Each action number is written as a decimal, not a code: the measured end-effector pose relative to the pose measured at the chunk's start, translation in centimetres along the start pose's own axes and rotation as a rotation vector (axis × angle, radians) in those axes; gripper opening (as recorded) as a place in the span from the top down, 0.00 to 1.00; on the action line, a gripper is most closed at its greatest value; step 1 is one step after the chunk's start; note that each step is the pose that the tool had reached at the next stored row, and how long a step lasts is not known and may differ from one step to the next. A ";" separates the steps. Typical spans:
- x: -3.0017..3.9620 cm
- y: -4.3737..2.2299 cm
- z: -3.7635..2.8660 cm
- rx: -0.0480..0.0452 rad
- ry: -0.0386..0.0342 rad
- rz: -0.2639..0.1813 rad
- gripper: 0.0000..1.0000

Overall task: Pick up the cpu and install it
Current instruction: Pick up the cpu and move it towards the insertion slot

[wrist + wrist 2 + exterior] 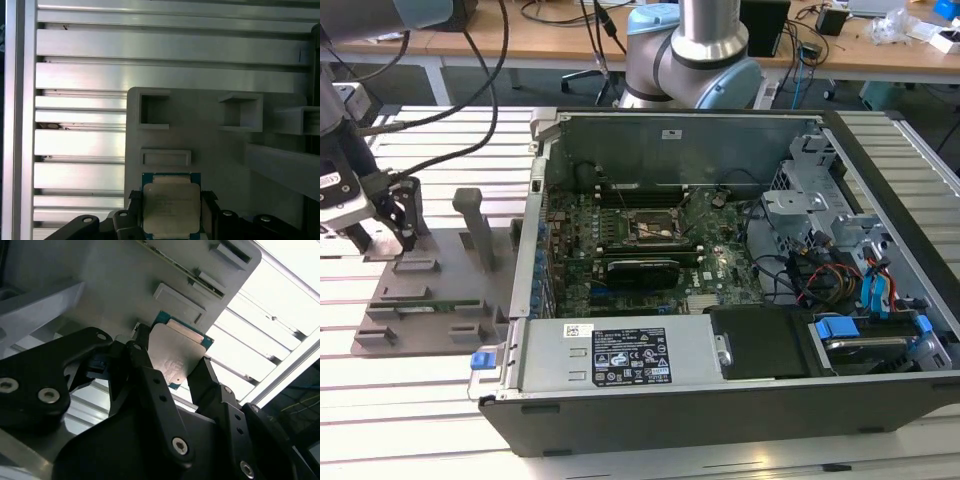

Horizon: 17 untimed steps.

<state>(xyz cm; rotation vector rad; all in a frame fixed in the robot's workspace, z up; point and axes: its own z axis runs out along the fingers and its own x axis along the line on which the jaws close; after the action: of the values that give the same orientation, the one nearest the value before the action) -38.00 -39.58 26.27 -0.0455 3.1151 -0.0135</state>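
Observation:
The cpu (171, 207), a flat square chip with a silvery metal top and green edge, is held in my gripper above the grey fixture plate (225, 155); it also shows in the second wrist view as the cpu (177, 352). My gripper (171, 200) straddles it, with one black finger against each side edge and the jaws closed onto the chip. In the exterior view the gripper (398, 225) is low over the grey fixture plate (430, 300), at the exterior view's left. The motherboard's dark socket frame (658, 228) sits inside the open computer case (720, 125).
An upright grey post (475, 225) stands on the fixture between the gripper and the case wall. The arm's base (695, 50) rises behind the case. Ribbed aluminium table slats (150, 50) surround the fixture. Cables and drive bays (860, 270) crowd the case's right side.

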 end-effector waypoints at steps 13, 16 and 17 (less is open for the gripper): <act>-0.13 -0.05 -4.86 0.0000 0.0000 0.000 0.45; -0.16 -0.05 -6.20 0.0000 -0.0001 0.000 0.45; -0.17 -0.06 -6.54 0.0000 0.0000 0.000 0.45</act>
<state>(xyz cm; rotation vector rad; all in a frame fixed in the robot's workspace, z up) -38.00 -39.58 32.81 -0.0455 3.1151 -0.0135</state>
